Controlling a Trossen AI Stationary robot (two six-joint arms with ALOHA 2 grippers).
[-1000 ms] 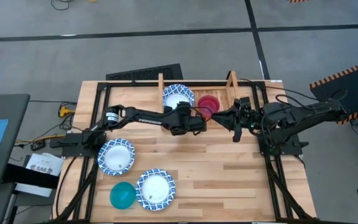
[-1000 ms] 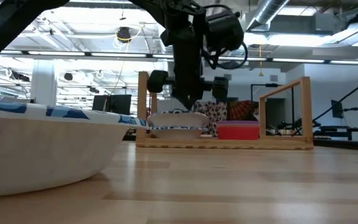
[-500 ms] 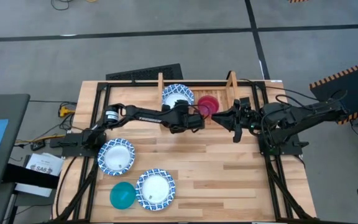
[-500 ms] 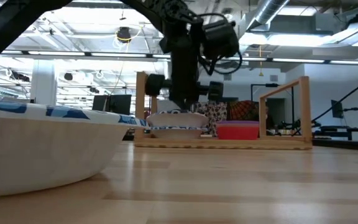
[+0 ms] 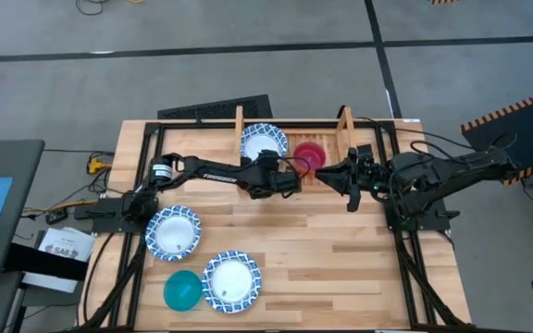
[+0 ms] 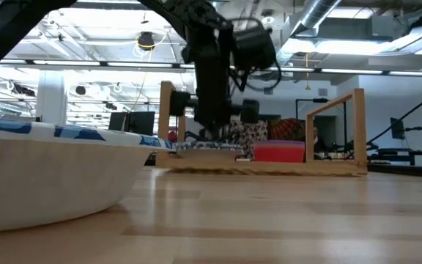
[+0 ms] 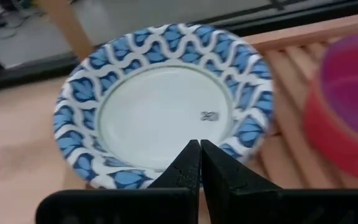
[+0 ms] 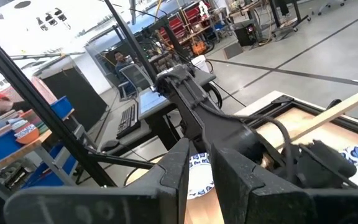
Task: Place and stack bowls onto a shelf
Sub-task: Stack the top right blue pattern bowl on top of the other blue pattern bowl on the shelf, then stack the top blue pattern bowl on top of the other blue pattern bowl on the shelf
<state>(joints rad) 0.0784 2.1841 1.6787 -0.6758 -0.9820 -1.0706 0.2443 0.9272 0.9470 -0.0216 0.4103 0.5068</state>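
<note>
My left gripper [image 7: 199, 163], fingers pressed together and gripping nothing, sits at near rim of patterned bowl [image 5: 264, 143] on shelf [image 5: 344, 125], beside red bowl [image 5: 309, 155]. Right gripper [image 5: 350, 192] partly open, idling near shelf's right board.

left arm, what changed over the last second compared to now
The left gripper has pushed a little further against the blue-rimmed bowl on the shelf and now sits beside it, fingers shut and empty. The red and purple bowls next to it, the three bowls still on the table and the right gripper have not visibly moved.
</note>
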